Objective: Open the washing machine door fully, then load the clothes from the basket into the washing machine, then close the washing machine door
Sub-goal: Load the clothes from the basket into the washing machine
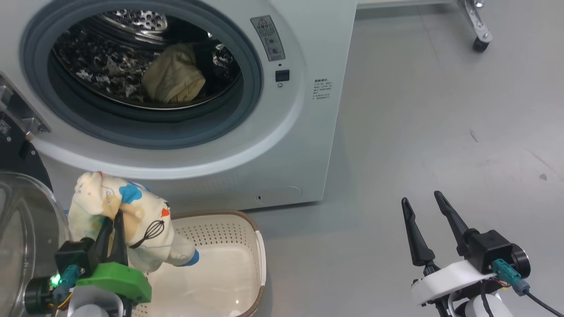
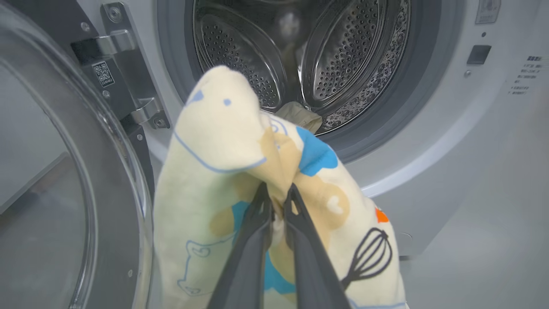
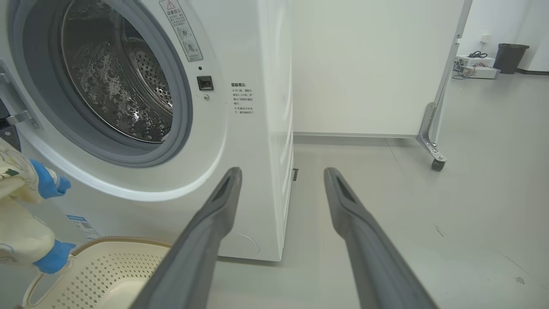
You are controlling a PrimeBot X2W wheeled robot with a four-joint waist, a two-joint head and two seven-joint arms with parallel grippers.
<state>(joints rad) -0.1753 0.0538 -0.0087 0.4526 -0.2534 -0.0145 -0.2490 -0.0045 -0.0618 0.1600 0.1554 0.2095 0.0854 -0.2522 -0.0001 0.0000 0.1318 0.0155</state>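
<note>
Bright, even; glare w/in washing machine (image 1: 286,141)

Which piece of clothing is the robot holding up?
Find the big white washing machine with its round opening. Just below it, by the cream basket, the left gripper pinches a cream garment. Unlike the plain yellowish garment in the drum, it has blue patches and a black whisk print.

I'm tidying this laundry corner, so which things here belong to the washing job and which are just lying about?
Job: washing machine, open door, basket, printed garment in left gripper, beige garment in drum.
Lying about: wheeled panel, dark bin, white box.
</note>
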